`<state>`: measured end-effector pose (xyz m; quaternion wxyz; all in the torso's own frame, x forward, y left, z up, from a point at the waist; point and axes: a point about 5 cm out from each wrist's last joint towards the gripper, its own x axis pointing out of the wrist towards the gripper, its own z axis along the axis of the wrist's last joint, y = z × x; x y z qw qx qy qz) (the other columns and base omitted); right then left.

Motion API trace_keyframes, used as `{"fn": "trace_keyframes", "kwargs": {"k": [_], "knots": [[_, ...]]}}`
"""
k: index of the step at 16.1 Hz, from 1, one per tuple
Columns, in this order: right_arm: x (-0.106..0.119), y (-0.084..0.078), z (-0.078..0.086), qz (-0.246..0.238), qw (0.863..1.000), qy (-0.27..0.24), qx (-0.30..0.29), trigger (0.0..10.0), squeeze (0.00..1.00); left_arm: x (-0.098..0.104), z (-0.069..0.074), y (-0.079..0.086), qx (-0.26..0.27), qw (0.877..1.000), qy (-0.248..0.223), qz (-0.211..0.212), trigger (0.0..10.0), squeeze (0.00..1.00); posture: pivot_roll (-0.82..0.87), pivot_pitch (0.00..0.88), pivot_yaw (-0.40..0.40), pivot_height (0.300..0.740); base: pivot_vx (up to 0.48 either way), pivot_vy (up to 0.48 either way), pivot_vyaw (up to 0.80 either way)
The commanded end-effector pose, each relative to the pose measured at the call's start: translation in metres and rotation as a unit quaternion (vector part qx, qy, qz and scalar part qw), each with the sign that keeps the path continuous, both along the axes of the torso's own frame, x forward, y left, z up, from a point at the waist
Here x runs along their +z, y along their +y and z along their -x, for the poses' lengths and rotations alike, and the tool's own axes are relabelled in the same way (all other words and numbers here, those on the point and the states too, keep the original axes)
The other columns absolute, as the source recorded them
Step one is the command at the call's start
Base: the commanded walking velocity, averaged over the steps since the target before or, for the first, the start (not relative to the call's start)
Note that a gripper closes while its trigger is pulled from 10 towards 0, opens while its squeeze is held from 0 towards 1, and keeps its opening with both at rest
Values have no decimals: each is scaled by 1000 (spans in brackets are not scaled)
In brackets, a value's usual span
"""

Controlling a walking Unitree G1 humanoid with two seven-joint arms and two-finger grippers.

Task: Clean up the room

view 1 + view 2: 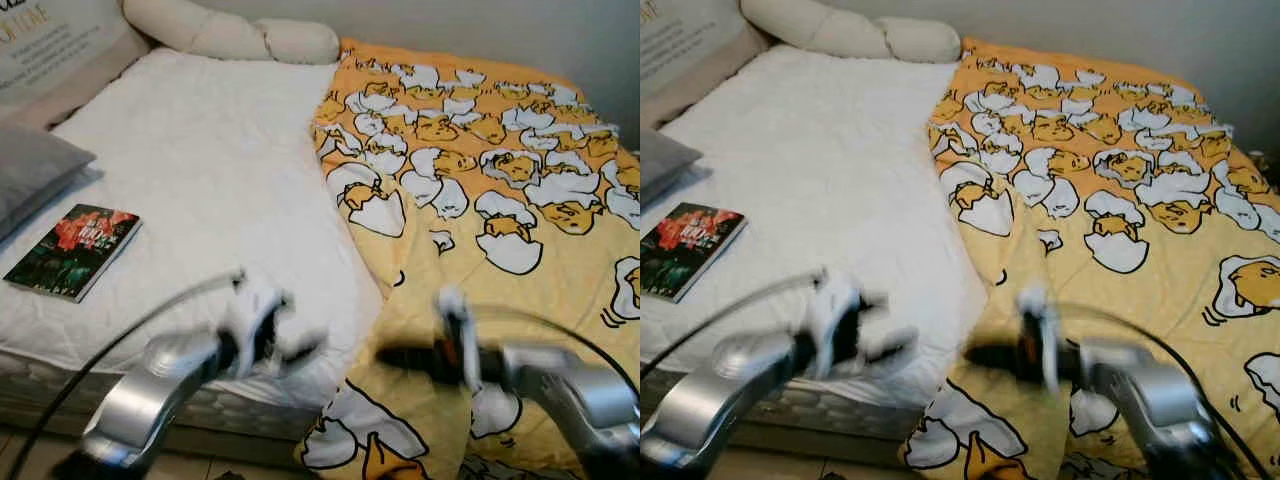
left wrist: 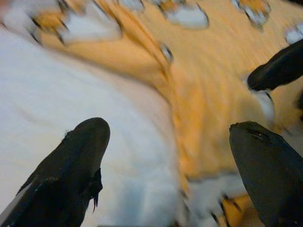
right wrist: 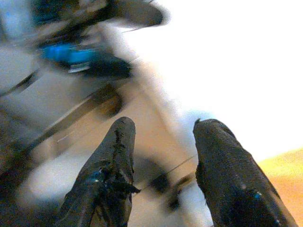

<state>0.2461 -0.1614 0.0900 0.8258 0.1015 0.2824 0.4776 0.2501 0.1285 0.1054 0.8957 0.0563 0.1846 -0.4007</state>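
A bed (image 1: pixel 200 180) with a white quilted cover is filling most of the head views, running from the lower left up to the wall at the top. A yellow blanket (image 1: pixel 480 200) printed with egg cartoons is lying over the right half, its left edge bunching along the middle of the bed and its lower end hanging over the near edge at the bottom centre. A long cream pillow (image 1: pixel 230 35) is resting across the top, and a grey pillow (image 1: pixel 35 175) is sitting at the left edge. A dark book (image 1: pixel 75 250) is lying flat on the white cover, at centre left just below the grey pillow. Both arms are showing blurred at the bottom: the left gripper (image 2: pixel 165 156) is hovering with fingers spread wide over the blanket's edge, and the right gripper (image 3: pixel 163 156) is hanging just beside it, its fingers parted and pinching nothing.
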Motion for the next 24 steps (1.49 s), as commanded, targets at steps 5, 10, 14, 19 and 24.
{"fn": "trace_keyframes", "kwargs": {"k": [5, 10, 14, 19, 24], "knots": [[-22, -25, -36, 127, 932, -62, -335, 10000, 0, 6, -16, 7, 159, 985, -64, 2, 10000, 0, 0, 0, -58, 740, 0, 0, 0], [-38, -22, -25, 180, 876, -69, -443, 10000, 0, 8, -24, 13, 175, 981, -83, -19, 10000, 0, -3, 0, -18, 740, 0, 0, 0], [-42, -24, -20, 181, 856, -69, -480, 10000, 0, 11, -33, 13, 170, 982, -83, -15, 10000, 0, -37, 0, 43, 740, 0, 0, 0], [-43, -29, -17, 192, 849, -80, -486, 10000, 0, 9, -38, 13, 169, 982, -82, -13, 10000, 0, -43, 0, 47, 740, 0, 0, 0], [-41, -22, -19, 195, 863, -93, -458, 10000, 0, 7, -34, 16, 178, 981, -78, -11, 10000, 0, -28, 0, 27, 740, -113, 0, 0]]}}
